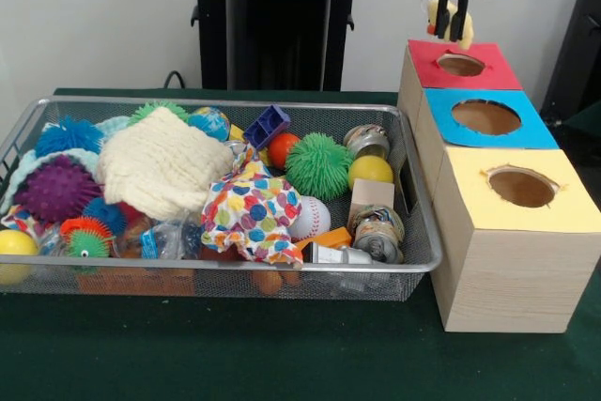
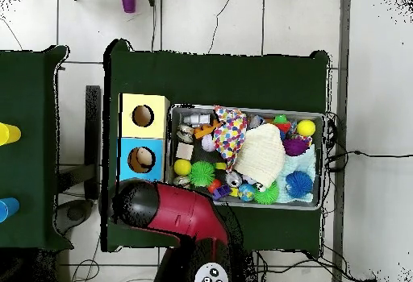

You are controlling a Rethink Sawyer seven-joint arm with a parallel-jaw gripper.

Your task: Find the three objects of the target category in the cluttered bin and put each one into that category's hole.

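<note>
My gripper hangs over the round hole of the red-topped box, shut on a small yellow toy with a red spot. The toy sits just above the hole. Beside that box stand a blue-topped box and a yellow-topped box, each with its own hole. In the overhead view the red arm covers the red box and hides the gripper. There the blue box and the yellow box show.
The wire mesh bin holds a cream knitted cloth, a polka-dot cloth, a green spiky ball, a yellow ball, a baseball, a purple spiky ball, tin cans and a blue block.
</note>
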